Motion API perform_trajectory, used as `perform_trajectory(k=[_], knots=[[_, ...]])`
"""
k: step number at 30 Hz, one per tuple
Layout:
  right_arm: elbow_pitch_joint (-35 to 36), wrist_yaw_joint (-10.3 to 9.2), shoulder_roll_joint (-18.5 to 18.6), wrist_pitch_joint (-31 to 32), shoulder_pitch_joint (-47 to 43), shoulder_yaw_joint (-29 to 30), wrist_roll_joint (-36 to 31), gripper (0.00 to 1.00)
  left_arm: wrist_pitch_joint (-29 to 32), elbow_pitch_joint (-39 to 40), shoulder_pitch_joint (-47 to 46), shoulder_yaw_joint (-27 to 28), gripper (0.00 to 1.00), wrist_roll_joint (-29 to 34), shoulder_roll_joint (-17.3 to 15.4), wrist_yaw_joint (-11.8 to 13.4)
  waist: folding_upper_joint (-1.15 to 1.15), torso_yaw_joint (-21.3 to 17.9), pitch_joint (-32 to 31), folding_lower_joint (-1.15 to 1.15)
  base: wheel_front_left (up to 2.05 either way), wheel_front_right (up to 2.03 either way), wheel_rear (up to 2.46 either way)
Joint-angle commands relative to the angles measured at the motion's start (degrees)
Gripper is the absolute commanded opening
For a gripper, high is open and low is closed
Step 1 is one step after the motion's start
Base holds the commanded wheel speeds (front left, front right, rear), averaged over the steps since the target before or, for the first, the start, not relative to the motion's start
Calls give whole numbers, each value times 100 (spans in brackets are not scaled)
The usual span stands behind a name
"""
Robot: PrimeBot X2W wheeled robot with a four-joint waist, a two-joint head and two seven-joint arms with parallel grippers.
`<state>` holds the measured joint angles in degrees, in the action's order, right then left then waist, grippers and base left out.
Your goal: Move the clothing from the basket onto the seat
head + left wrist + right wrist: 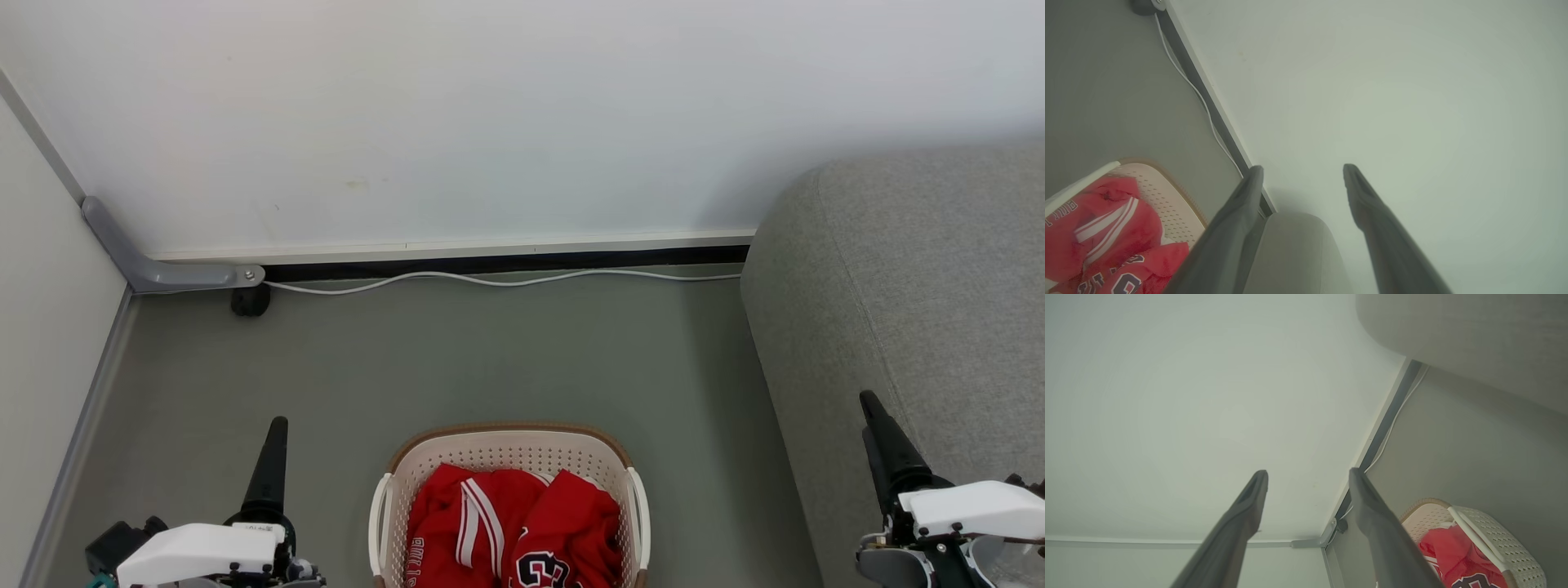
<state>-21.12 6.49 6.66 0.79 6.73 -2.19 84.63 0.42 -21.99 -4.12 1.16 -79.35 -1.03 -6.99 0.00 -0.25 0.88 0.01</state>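
1 basket [490, 447], 1 clothing heap [571, 523], 1 seat [914, 286], 1 cable [490, 281], 1 left gripper [1302, 169], 1 right gripper [1308, 473].

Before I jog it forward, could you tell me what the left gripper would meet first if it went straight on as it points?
Probably the white wall: the open left gripper aims at bare wall, though depth is unclear.
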Motion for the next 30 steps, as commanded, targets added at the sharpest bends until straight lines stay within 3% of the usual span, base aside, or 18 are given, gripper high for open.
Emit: perform_trajectory(k=[1,30], knots=[[105,29,161,-90,330,-102,-133,100,-51,115,-355,35,100,193,-81,-15,0,-2,-1,-1,0,0,0],[-313,51,550,-563,1046,-665,-1824,100,-523,-188,-903,-211,100,2386,-114,67,0,-57,52,-1,0,0,0]])
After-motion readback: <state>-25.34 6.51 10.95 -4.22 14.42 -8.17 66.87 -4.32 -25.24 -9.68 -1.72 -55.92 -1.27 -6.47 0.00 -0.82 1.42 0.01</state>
